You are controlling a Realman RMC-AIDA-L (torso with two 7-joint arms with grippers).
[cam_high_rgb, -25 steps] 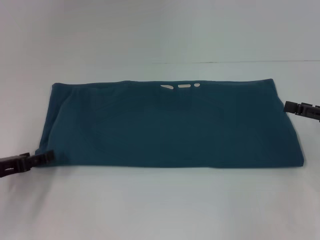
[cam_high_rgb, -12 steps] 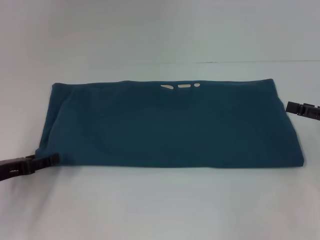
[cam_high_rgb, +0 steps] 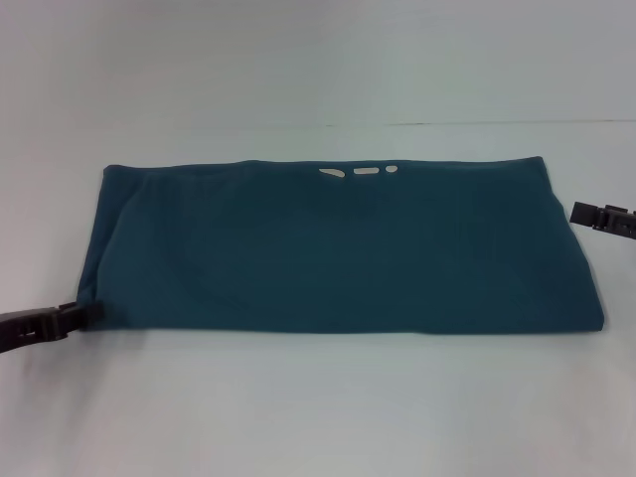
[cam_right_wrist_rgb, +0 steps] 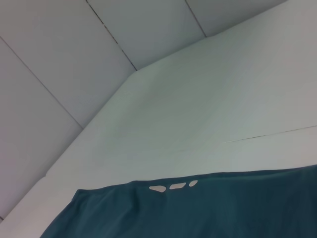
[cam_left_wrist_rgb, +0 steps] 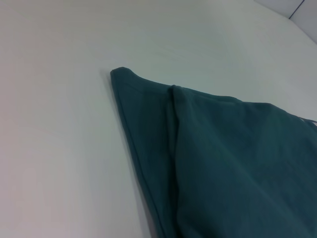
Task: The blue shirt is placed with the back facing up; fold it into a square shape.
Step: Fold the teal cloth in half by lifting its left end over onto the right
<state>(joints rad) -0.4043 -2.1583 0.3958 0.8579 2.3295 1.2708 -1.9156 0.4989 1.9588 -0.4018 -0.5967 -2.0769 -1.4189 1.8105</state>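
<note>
The blue shirt [cam_high_rgb: 338, 248] lies folded between both grippers. The left gripper [cam_high_rgb: 87, 314] touches its near left corner and the right gripper [cam_high_rgb: 579, 212] is beside its right edge; how far either is open cannot be told.

Soft, even light is falling from overhead, leaving only a faint shadow running along the near edge of the blue shirt [cam_high_rgb: 338, 248]. Nothing is glaring; everything is looking slightly hazy.

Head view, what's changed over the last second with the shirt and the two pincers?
The left pincer pushed in over the blue shirt's near left corner, then drew back to its edge. The shirt kept its long folded shape, and the right pincer stayed beside the right edge.
</note>
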